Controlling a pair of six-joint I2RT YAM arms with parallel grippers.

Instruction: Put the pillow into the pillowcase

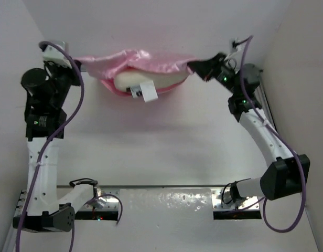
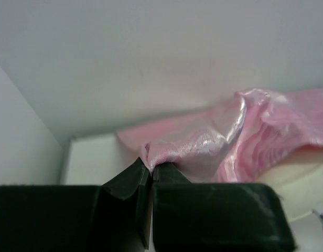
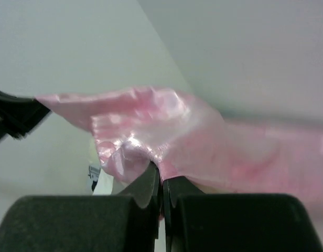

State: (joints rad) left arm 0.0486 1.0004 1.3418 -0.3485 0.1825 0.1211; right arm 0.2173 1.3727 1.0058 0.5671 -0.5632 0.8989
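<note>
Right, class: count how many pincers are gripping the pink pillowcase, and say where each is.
2. The left pincer pinches the left end of the pillowcase; the right pincer pinches its right end. The pillow lies between them. No other pincers are in view.

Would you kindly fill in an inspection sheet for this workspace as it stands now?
Surface: white table, no marks seen.
Job's things: pink pillowcase stretched between both grippers at the far side; cream pillow lies in its sag, with its near edge and a white tag uncovered.
Clutter: nothing seen.
Grippers: left gripper shut on a pillowcase corner; right gripper shut on the opposite end.
Cables: purple cables loop along both arms, apart from the fabric.
Surroundings: white walls on three sides; metal base plate at the near edge.
</note>
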